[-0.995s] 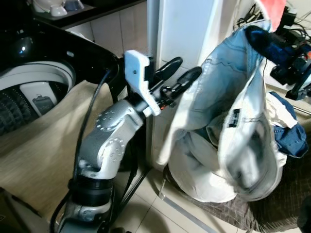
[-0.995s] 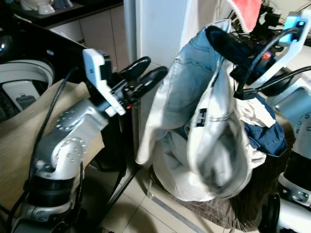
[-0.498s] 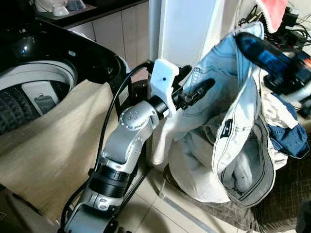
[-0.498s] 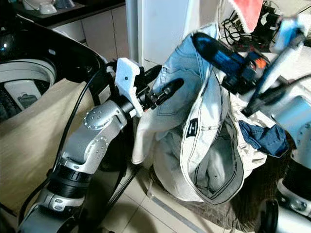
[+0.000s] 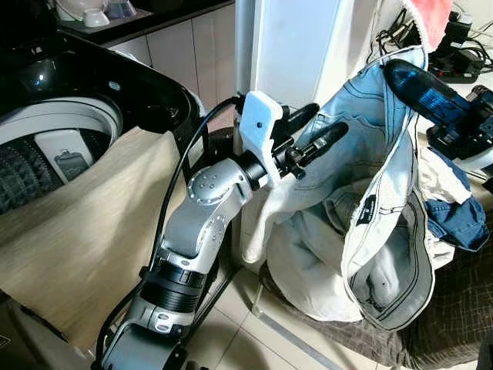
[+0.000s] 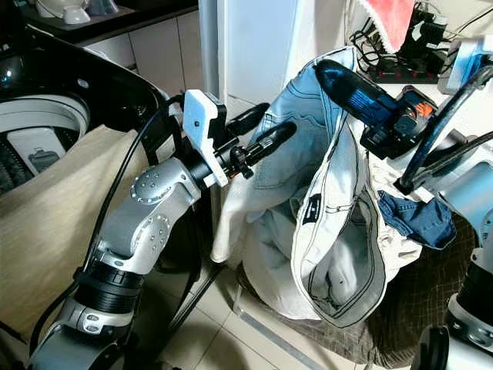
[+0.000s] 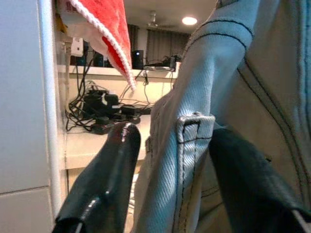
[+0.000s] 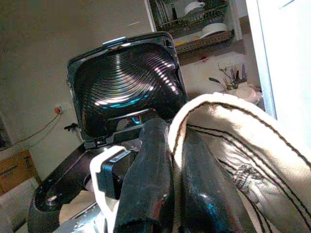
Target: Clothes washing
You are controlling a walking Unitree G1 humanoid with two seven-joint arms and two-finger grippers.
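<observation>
Right tool (image 8: 172, 160) pinches pale blue denim jeans (image 5: 377, 231) aloft. Left tool (image 5: 312, 131), fingers spread, straddles their fold. Black-lidded top-loading washing machine (image 5: 54, 131) stands far left.

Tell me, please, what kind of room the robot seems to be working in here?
Most likely a home laundry corner beside a kitchen. An open top-loading washing machine stands at the left, pale jeans hang from the right gripper above a heap of clothes, and a dish rack sits behind.
</observation>
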